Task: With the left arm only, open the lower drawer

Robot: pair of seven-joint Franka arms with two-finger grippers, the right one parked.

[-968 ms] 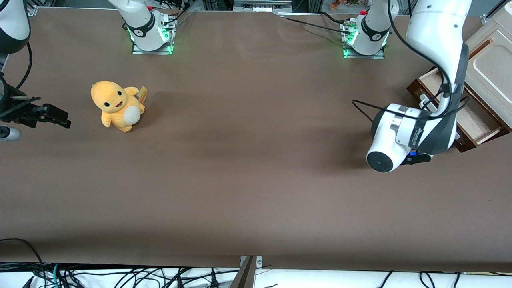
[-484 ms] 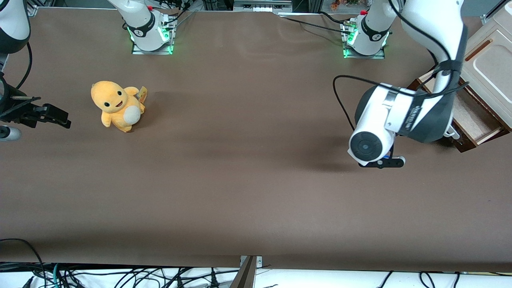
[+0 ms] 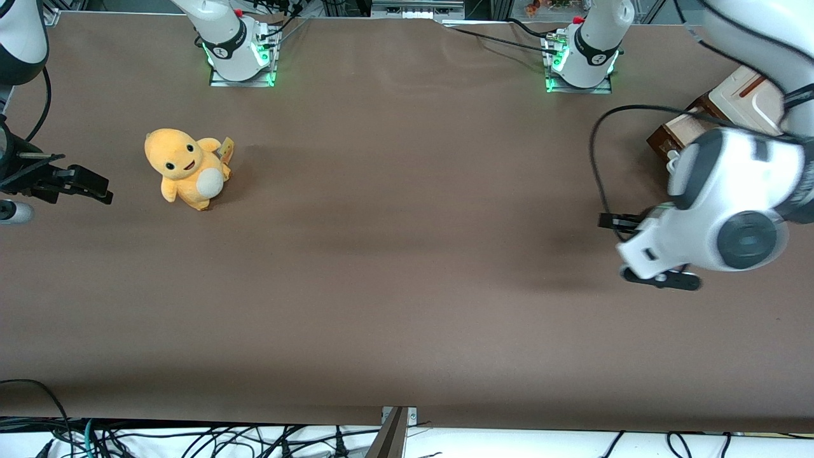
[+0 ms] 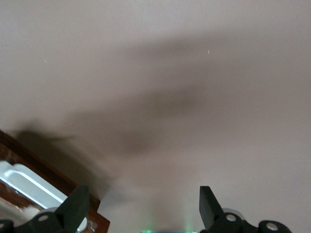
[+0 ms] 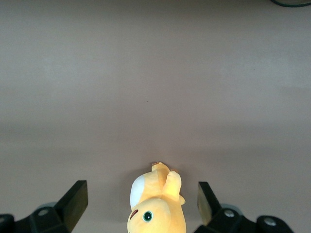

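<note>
We see the left arm (image 3: 731, 203) over the working arm's end of the counter (image 3: 394, 267), its hand (image 4: 141, 213) spread wide, holding nothing, above bare surface. The lower drawer (image 3: 664, 137) sits partly hidden under the arm, its white handle (image 4: 26, 182) just beside one finger (image 4: 75, 208). A yellow plush toy (image 3: 184, 168) lies toward the parked arm's end.

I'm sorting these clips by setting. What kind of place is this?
Likely a robotics lab bench: two arm bases bolted to a brown-covered table, loose cables along its edge. The left arm's claw hangs open over the table beside the lower drawer.
</note>
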